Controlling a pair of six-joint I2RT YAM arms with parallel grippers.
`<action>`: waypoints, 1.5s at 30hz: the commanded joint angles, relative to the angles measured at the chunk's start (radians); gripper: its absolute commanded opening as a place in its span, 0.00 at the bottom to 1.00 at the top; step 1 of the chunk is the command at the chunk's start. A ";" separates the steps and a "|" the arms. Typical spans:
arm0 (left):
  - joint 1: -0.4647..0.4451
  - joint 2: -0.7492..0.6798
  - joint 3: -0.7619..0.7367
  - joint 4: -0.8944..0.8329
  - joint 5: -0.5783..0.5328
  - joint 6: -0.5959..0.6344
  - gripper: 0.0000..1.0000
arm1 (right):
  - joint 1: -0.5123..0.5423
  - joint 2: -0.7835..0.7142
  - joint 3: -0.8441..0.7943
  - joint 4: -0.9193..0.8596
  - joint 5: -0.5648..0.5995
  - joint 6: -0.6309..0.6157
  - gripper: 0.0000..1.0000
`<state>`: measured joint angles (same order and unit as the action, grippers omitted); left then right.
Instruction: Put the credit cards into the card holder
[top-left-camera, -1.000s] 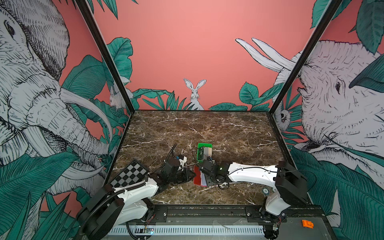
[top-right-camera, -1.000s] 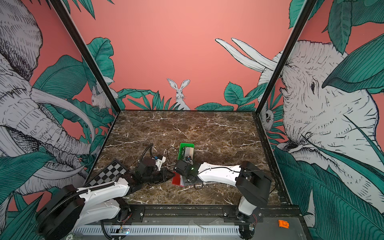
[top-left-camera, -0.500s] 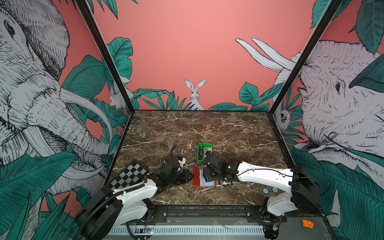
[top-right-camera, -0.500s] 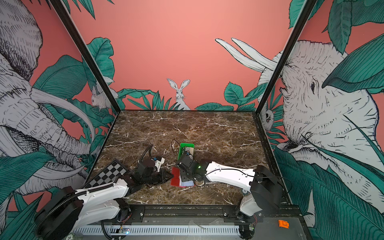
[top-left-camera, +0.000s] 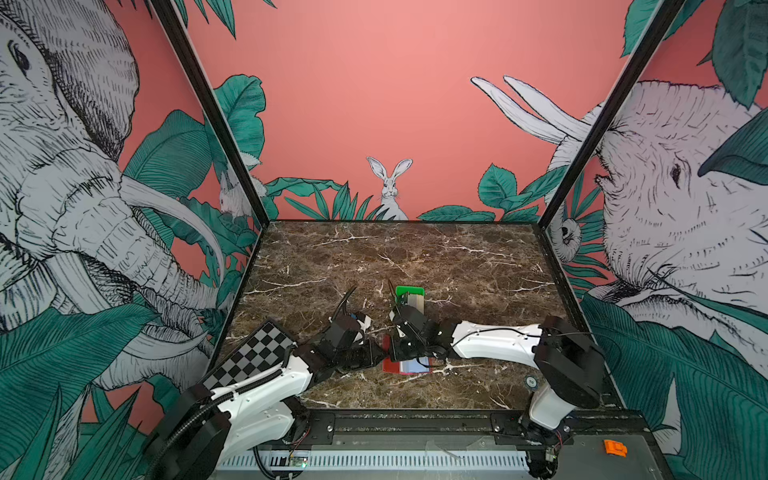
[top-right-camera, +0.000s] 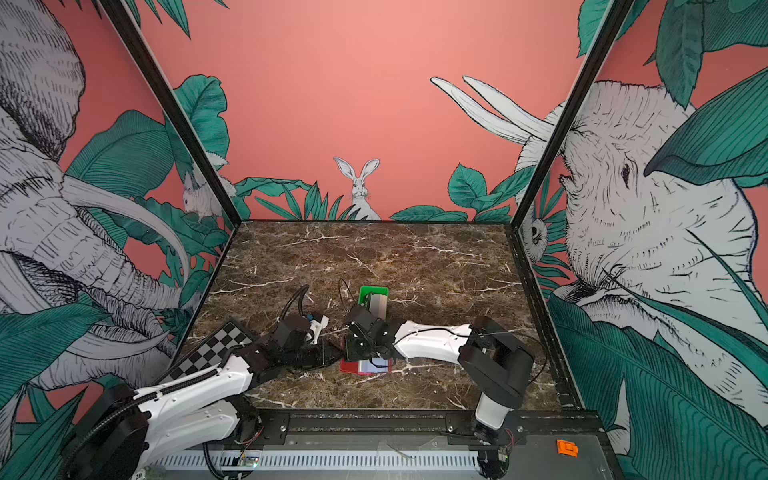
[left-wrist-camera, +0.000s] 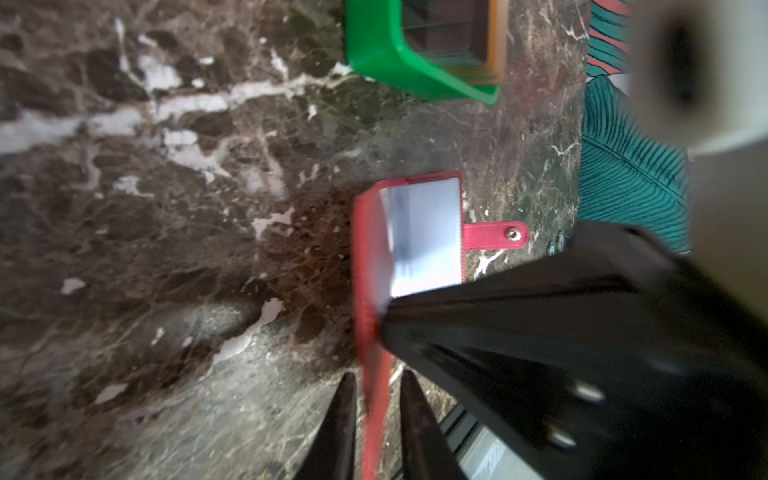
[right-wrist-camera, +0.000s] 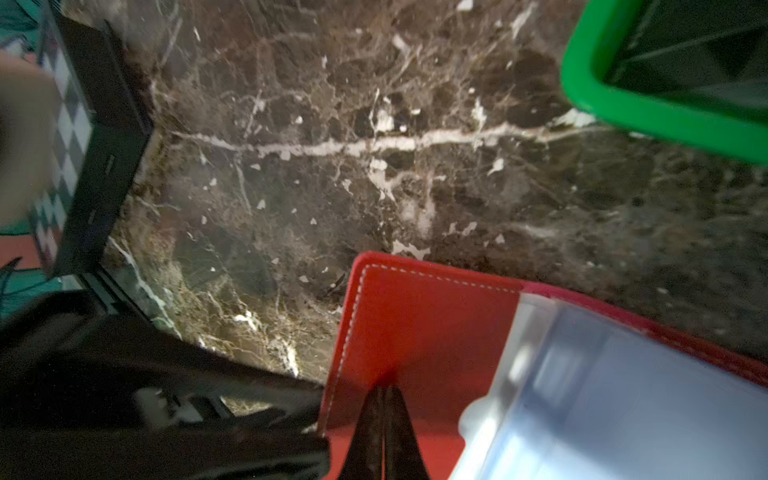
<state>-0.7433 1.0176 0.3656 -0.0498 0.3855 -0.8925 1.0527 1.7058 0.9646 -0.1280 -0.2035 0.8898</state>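
While the card holder (top-left-camera: 409, 365) lies open near the table (top-left-camera: 457, 270)'s front edge, 2 grippers meet it
left gripper (left-wrist-camera: 377, 374) jaws stand slightly apart astride its raised cover; right gripper (right-wrist-camera: 384, 390) is pinched closed, empty, tips on the cover; unfolded length runs left-right; snap tab (left-wrist-camera: 496, 235) points right, seen only from left wrist; bare table beyond.

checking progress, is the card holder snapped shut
No, the card holder lies open, its snap tab sticking out unfastened.
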 joint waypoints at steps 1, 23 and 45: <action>0.007 -0.058 0.045 -0.116 0.002 0.055 0.16 | -0.002 0.038 0.024 -0.011 -0.008 0.016 0.01; 0.000 0.163 -0.070 0.273 0.000 -0.051 0.10 | -0.040 -0.135 -0.080 -0.074 0.113 0.003 0.00; -0.074 0.222 -0.051 0.216 -0.188 0.016 0.09 | -0.045 -0.297 -0.254 0.062 0.236 -0.205 0.00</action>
<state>-0.8150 1.2488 0.3099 0.1928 0.2550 -0.8856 1.0115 1.4639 0.7074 -0.1509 -0.0109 0.7780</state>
